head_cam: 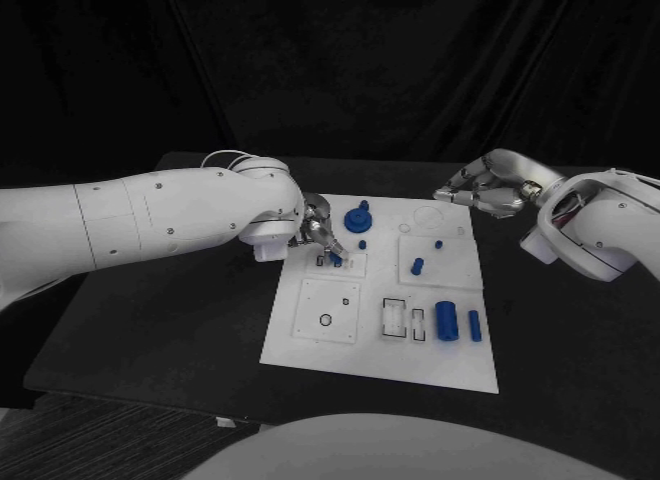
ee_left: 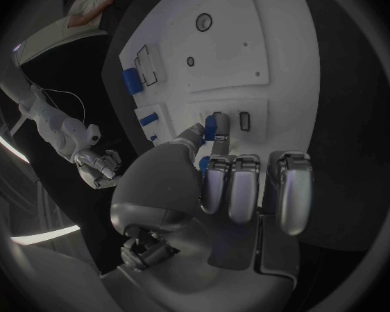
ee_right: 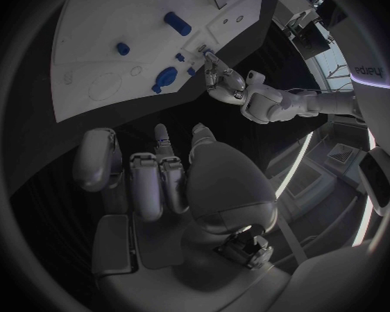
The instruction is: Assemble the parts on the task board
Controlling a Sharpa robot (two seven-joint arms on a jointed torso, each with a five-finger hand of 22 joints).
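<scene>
The flat white task board (head_cam: pixel 381 345) lay in the middle of the black tabletop (head_cam: pixel 172 320), and everything else could be placed against it. The left hand (head_cam: pixel 319 235) was down over the board's upper left part, pinching a small blue peg-like part (ee_left: pixel 212 126) between thumb and one finger, the other fingers curled back out of the way; the part's tip sat at or just over a small rectangular slot (ee_left: pixel 244 120) cut into the board, though I could not tell whether it had actually entered. The right hand (head_cam: pixel 482 188) hung off the board's far right corner, well apart from it, fingers curled in and carrying nothing that I could see. Other blue pieces waited on the board: a round knobbed piece (head_cam: pixel 359 218) near its far edge just beside the left hand, a stubby blue cylinder (head_cam: pixel 447 320) and a slimmer blue bar (head_cam: pixel 474 325) toward its near right side, and a little blue stud (head_cam: pixel 417 266) nearer its centre. As I judged it, the step in hand was seating that pinched part, and doing it well meant keeping the part upright and square to its slot, lowering slowly, and not letting go until it stood without leaning. A tilted entry could jam it or nudge the light board across the tabletop, so the idle hand might usefully steady the board's edge.
</scene>
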